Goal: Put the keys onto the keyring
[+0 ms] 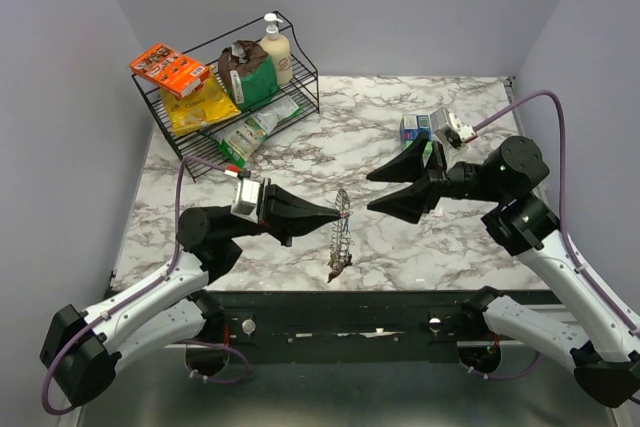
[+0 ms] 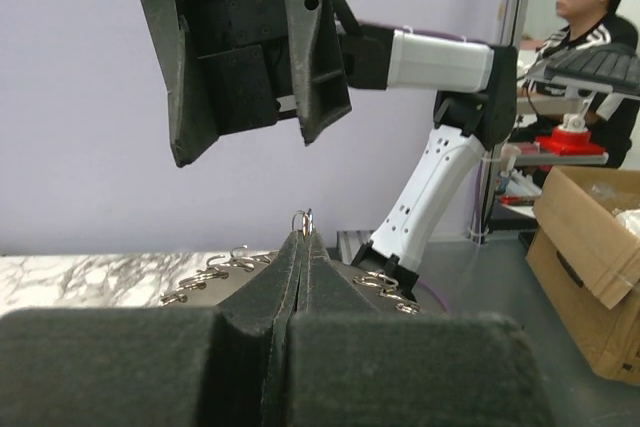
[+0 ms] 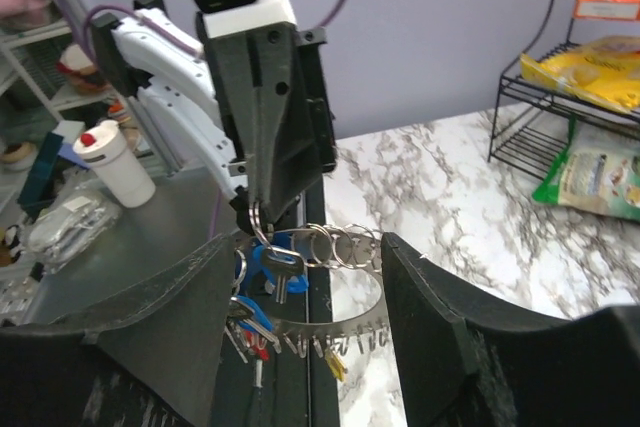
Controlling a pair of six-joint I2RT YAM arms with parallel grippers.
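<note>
Top external view gives you the layout: your left gripper (image 1: 332, 215) is clamped shut on the top of the keyring (image 1: 340, 235). The keyring hangs from it above the near edge of the table (image 1: 440, 237), so the loop is free on all sides for the other arm. Your right gripper (image 1: 372, 192) faces it from just beside, jaws spread and holding nothing.

From the right wrist you can see why the grip is so narrow. The left fingertips (image 3: 262, 187) pinch only one small ring (image 3: 258, 223), leaving the wide jagged band and its row of rings exposed between your open right fingers (image 3: 190, 317). Several keys (image 3: 281, 267) already dangle from the loop, a blue-headed one highest, red and yellow heads lower down. Whether any key is left off it, you cannot tell.

Left wrist view confirms the pinch, pads pressed together around that ring. Judged from this, you are lined up to take a key or a ring. Approach gently, because the loop will likely swing.
</note>
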